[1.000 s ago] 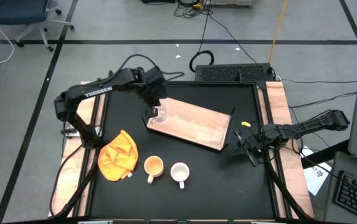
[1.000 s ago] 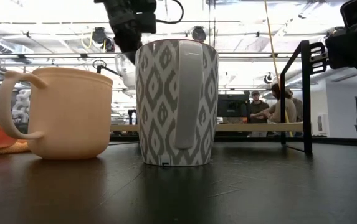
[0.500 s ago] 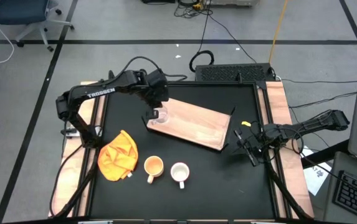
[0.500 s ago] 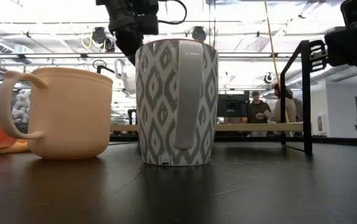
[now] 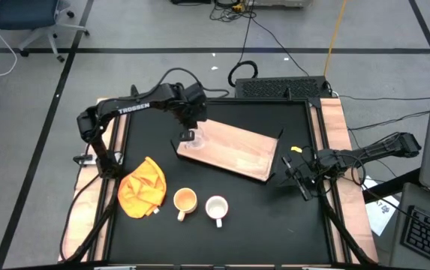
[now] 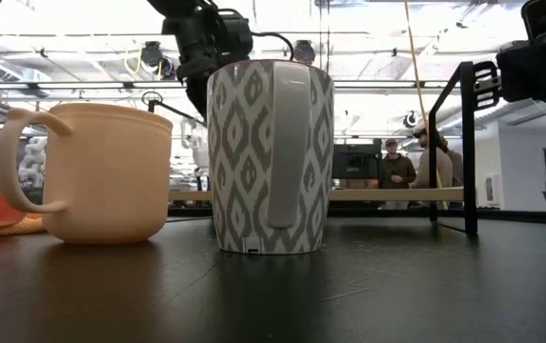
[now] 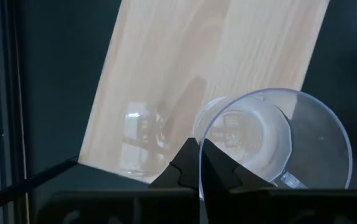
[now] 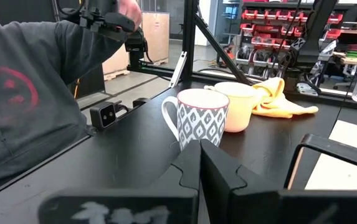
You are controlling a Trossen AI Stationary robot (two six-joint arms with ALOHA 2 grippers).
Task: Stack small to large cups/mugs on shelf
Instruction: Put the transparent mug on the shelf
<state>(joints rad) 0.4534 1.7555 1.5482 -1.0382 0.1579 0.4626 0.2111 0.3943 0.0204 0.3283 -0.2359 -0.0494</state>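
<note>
1. At the near edge of the black surface, the white mug and yellow mug stand side by side, beside an orange cloth.
2. Farther back, the glass cup sits on the shelf corner; the left hand, fingers together, is at its rim, the cup's wall between them.
3. The right hand waits at the surface's right edge, fingers together.

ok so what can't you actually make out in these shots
- How firmly the shut left gripper grips the clear glass cup: left wrist view, the fingers cover the contact.
- Glass cup in the low view: hidden behind the white patterned mug.
- The wooden shelf surface: low view shows only its edge.
- Inside of the yellow-orange mug: too small from above.
- The person at the table: cut off by the right wrist view's edge.
</note>
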